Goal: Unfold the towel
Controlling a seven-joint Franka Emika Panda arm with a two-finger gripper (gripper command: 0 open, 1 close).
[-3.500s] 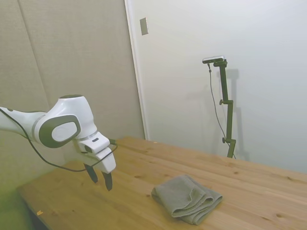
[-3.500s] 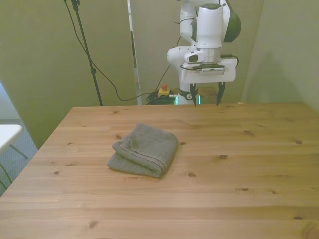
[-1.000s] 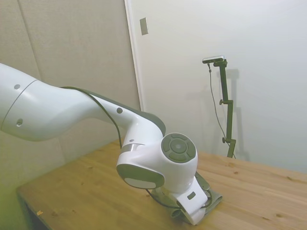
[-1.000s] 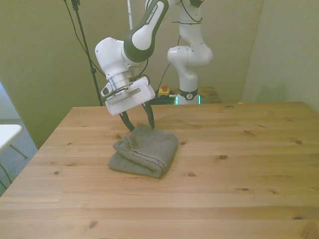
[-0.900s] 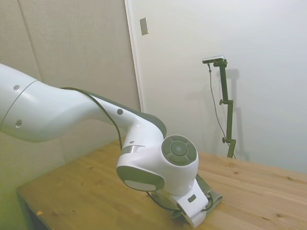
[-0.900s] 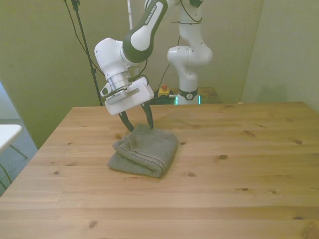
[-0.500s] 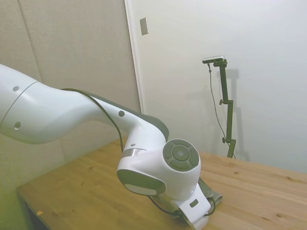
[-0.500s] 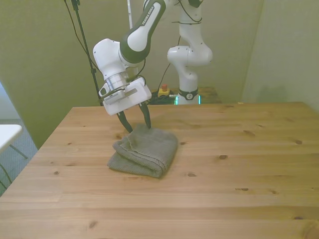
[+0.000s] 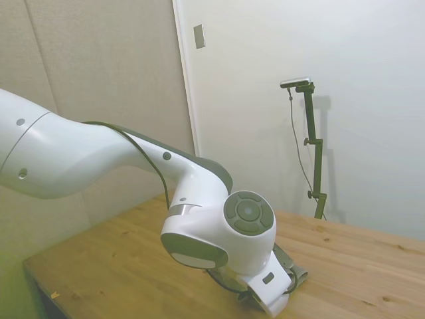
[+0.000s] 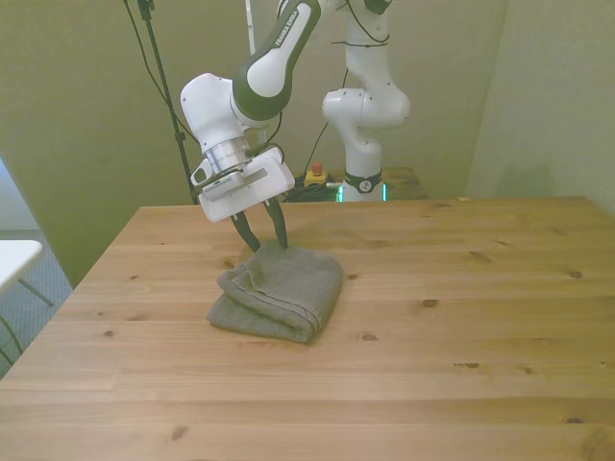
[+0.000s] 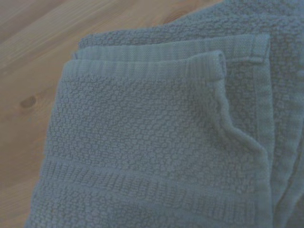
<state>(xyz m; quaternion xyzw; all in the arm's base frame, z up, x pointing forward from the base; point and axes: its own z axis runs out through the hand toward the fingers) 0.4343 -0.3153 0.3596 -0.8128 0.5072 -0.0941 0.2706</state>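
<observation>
The towel (image 10: 281, 291) lies folded on the wooden table (image 10: 461, 365), left of the middle in the front view and closer to the far edge than to the near one. The near stretch of the table in front of it is bare boards with dark knots. The towel's thick layered edges face the near-left corner of the table, where the stacked folds show as a rounded lip. Up close in the wrist view the towel (image 11: 156, 142) is a grey-olive terry weave with a ribbed border band, and at one corner the top layer sits slightly back from the layer under it, with wood showing beside them.

At the towel's far edge stands the gripper (image 10: 265, 236), pointing down and tilted. Its two dark fingers (image 10: 246, 230) are apart by a narrow gap, and their tips are right at the cloth's far hem; whether they actually pinch any fabric I cannot tell from here. In the side view the big white wrist housing of the arm (image 9: 219, 236) covers most of the towel (image 9: 295, 272), leaving only a sliver beyond it, and hides the fingers altogether.

Behind, the white arm rises from its base beyond the far edge of the table.
</observation>
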